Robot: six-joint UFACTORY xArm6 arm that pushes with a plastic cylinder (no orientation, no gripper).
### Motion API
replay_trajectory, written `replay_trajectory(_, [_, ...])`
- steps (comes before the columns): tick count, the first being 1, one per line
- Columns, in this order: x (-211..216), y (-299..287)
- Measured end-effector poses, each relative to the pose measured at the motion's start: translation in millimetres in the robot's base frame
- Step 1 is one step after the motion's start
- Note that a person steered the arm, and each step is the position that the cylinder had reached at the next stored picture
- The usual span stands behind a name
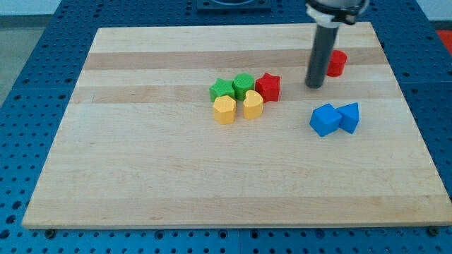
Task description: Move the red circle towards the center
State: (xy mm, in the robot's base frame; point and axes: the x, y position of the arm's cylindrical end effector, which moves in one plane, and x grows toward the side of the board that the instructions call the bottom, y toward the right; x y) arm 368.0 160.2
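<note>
Sitting near the desk (141, 176)'s top right, the red circle (337, 63) looks light, rigid, likely slippery. No claw here; my tip (313, 86) rests just left of it. Push its far right side.

Dark rod upright — my tip (314, 86) on the board, view's upper right

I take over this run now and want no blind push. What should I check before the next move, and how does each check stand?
1. Red circle block in view: ok, partly hidden by the rod.
2. My tip on the far side for a push toward centre: not ok; it sits at the circle's left.
3. Tip touching the circle: cannot tell.
4. Path toward centre: not ok; red star block sits on the way.
5. Two blue blocks clear of the tip: ok.
</note>
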Motion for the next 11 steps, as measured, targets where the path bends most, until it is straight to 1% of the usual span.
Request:
replay_trajectory(1, [5.9, 43.6])
replay_trajectory(2, [-10.3, 81.9])
replay_trajectory(3, [-35.1, 98.2])
replay_trajectory(4, [-59.1, 90.1])
replay_trajectory(5, [-74.7, 70.3])
replay_trajectory(6, [-74.0, 58.0])
replay_trajectory(7, [-61.8, 52.0])
replay_trajectory(9, [-32.7, 33.3])
replay_trajectory(11, [6.3, 23.0])
